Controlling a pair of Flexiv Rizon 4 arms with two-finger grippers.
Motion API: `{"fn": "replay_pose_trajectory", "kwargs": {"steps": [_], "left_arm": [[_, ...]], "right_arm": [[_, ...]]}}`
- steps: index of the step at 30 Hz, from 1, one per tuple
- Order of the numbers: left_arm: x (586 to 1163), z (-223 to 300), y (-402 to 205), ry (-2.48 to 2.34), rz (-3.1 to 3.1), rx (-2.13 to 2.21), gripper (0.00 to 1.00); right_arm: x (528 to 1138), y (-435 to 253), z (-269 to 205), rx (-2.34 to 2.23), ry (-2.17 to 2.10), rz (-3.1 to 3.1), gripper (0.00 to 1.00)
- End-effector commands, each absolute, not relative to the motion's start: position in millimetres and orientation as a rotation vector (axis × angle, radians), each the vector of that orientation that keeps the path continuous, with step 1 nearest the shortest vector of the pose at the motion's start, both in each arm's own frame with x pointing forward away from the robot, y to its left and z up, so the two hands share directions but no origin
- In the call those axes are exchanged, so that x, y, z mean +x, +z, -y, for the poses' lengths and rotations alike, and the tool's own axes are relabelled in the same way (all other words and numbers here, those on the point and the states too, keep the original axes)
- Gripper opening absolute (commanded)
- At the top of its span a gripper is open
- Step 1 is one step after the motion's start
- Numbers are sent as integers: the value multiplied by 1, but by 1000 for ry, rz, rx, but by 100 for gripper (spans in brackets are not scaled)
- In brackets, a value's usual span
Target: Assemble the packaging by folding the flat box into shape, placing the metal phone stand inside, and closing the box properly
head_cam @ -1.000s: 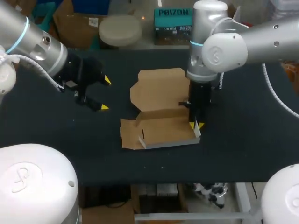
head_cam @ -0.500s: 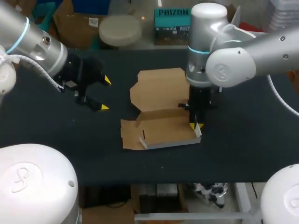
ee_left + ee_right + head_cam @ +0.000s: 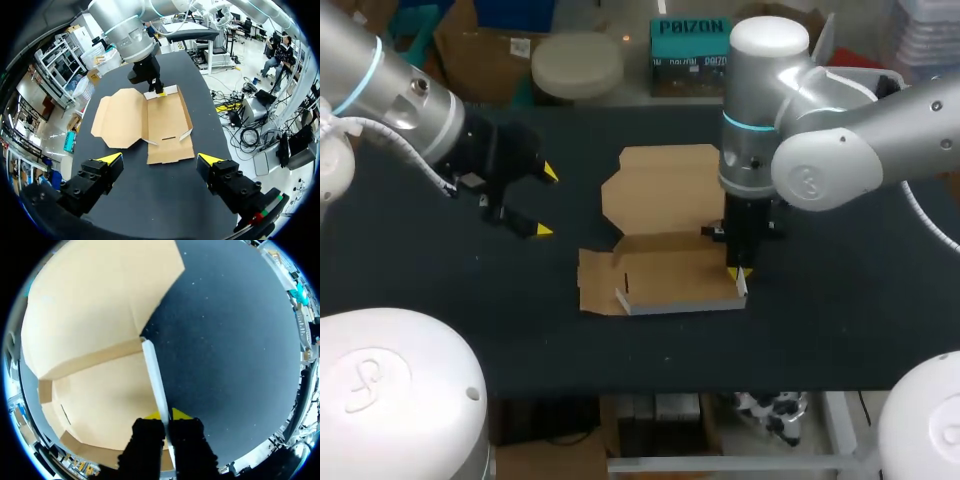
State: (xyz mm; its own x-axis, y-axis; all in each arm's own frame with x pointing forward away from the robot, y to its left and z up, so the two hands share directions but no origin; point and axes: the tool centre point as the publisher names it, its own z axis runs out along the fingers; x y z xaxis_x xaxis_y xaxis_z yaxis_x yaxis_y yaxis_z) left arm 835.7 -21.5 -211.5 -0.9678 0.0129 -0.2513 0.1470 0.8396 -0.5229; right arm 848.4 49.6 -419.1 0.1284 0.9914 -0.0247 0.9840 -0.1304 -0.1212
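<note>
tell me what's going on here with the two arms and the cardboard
The right gripper is shut on the upright side wall of a half-folded cardboard box on the table. The box's lid lies flat and open, and nothing is inside the box. The left gripper hangs open off to the side, touching nothing.

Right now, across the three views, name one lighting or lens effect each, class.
Head view: light glares off the right arm's pale shell; the box is evenly lit. Left wrist view: the fisheye curves the table's straight edges beyond the open left gripper. Right wrist view: the box's upright wall, pinched by the right gripper, looks slightly bowed.
</note>
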Motion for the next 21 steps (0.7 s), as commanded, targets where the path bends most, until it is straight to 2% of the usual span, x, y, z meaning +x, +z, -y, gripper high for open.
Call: {"fn": "replay_pose_trajectory", "kwargs": {"steps": [1,21], "left_arm": [[836,22,-210,-810,-2787,122,100],[836,22,-210,-810,-2787,122,100]], "right_arm": [[852,-423,-51,-2308,168,2035,0],[863,-423,-55,-2104,308,2265,0]]}}
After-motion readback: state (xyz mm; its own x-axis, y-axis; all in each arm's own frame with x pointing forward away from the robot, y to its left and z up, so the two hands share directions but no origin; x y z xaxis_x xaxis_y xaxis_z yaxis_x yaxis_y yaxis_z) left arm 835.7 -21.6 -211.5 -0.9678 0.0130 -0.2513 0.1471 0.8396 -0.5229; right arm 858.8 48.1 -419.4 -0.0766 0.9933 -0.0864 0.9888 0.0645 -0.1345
